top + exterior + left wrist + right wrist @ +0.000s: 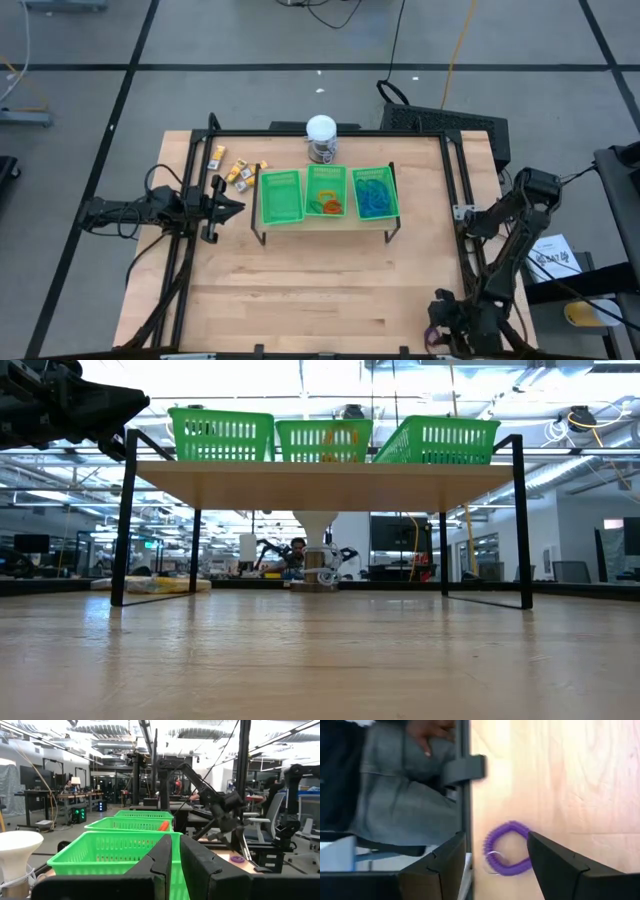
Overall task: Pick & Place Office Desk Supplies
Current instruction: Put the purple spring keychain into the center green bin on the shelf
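Observation:
A purple coiled ring (506, 848) lies flat on the wooden table close to its near right edge; it also shows in the left wrist view (237, 859). My right gripper (496, 836) hovers over it, slanting down, open, one finger on each side of the ring and touching nothing that shows. In the high view that gripper (445, 322) is at the near right corner. Small yellow-and-white pieces (236, 171) lie at the far left. My left gripper (238, 207) waits shut at the left, level with the green baskets (280, 196).
Three green baskets stand on a raised black-legged shelf (320, 482): the middle one holds orange and green rings (325, 205), the right one blue loops (375, 193). A white-topped jar (321, 135) stands behind. A person's hand (427, 737) shows beyond the table's edge.

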